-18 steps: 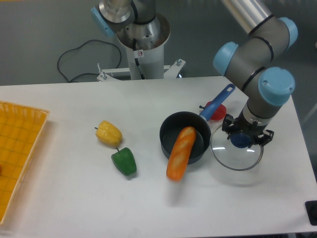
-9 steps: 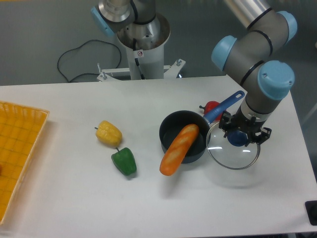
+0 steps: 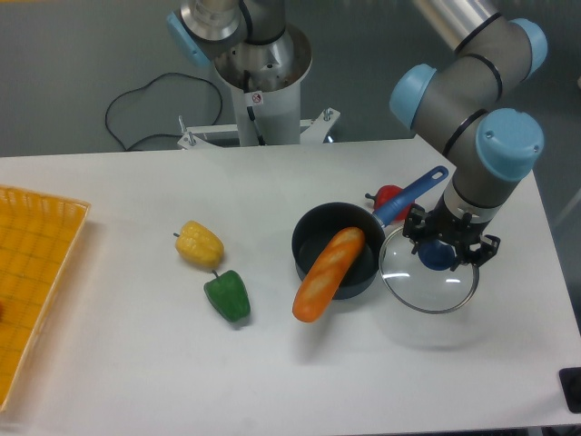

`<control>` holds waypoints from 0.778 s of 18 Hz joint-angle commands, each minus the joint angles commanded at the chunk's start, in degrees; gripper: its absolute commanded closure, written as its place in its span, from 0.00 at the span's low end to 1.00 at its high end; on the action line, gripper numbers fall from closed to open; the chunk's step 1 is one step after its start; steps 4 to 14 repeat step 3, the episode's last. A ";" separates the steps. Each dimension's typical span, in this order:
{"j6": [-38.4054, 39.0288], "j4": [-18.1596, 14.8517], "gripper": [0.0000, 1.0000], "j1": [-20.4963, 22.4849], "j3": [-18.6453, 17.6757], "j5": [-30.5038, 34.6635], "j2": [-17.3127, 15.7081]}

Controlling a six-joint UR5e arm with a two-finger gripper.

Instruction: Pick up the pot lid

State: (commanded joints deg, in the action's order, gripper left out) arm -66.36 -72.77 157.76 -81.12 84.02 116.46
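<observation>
Right of centre, a round clear-glass lid (image 3: 427, 291) is being held by part-closed jaws and slightly shifted leftward; lifting is apparently under way.

The lid (image 3: 427, 294) is smooth and glossy, probably glass; the pot (image 3: 316, 236) smooth, the table (image 3: 145, 363) matt.

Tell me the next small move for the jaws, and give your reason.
I'd probably keep the jaws' hold as it is. They stand on either side of the blue knob on the clear lid, and the lid is already up in the air.
</observation>
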 joint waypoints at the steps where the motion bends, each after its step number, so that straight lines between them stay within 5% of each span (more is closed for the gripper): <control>1: 0.00 0.09 0.45 0.00 0.00 0.00 0.00; 14: 0.00 0.09 0.45 0.00 0.00 0.00 0.00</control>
